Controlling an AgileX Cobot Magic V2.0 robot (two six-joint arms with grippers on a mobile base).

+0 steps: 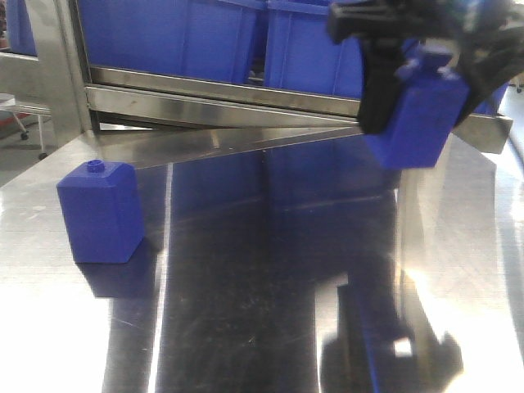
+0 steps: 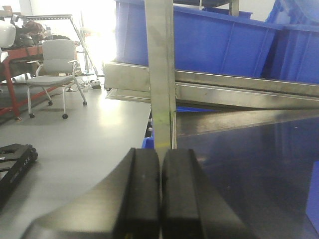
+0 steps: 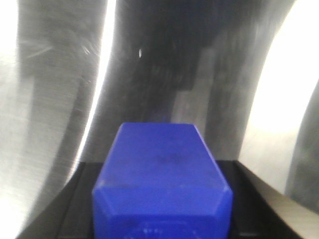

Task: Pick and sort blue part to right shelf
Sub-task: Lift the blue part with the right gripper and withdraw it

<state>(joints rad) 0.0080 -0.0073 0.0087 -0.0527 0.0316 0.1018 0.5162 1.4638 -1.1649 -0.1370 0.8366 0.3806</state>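
Blue part [image 3: 162, 174]: raised off table [image 1: 246, 311], just in front of shelf [image 1: 246, 97], toward its right end.
Right gripper [image 1: 413, 86]: jaws clamped on blue part's flat sides.
Left gripper [image 2: 160, 159]: pads pressed together, empty, well back from shelf, pointing toward its left upright [image 2: 160, 64].
Handling: likely rigid, light, smooth enough to slip; best held across broad flat body faces.
Look: solid blue, boxy body, sloped shoulders, squarish cap.
Knobbed blue block [image 1: 100, 211]: standing on table, below shelf's left end.
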